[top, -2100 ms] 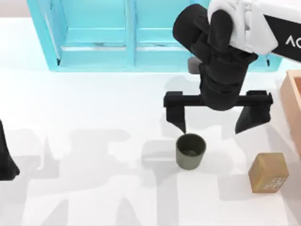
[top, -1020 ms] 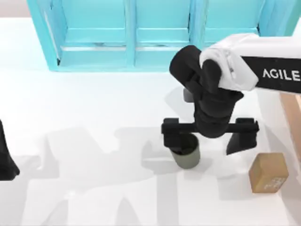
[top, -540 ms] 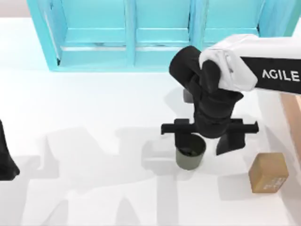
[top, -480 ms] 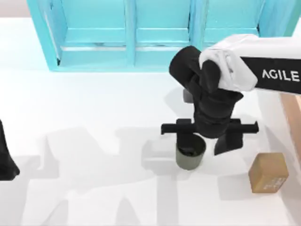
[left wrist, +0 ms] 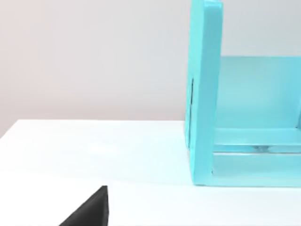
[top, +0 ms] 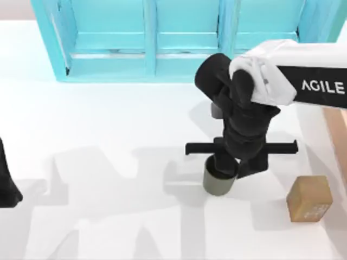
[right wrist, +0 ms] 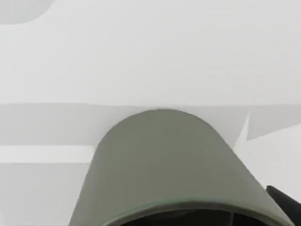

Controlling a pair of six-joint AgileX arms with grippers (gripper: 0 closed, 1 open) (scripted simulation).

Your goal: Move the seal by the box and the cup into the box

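So my right gripper (top: 233, 168) is pinched onto the right side of the cup's (top: 217, 181) rim mid-desk, and the box (top: 337, 130) sits off to the right past the seal (top: 309, 198), so that's where I'd carry it.

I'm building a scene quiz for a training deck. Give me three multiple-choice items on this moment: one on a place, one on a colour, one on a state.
1. Where is the seal?
A. Inside the box
B. On the table, right of the cup
C. On the cabinet

2. What colour is the cabinet?
A. Turquoise
B. Red
C. Black

3. What is the right end effector doing?
A. Parked at the table's left edge
B. Holding the seal
C. Closed on the cup

Answers: 1 B, it stands on the table beside the cup; 2 A, its panels are turquoise; 3 C, its fingers pinch the cup's rim.
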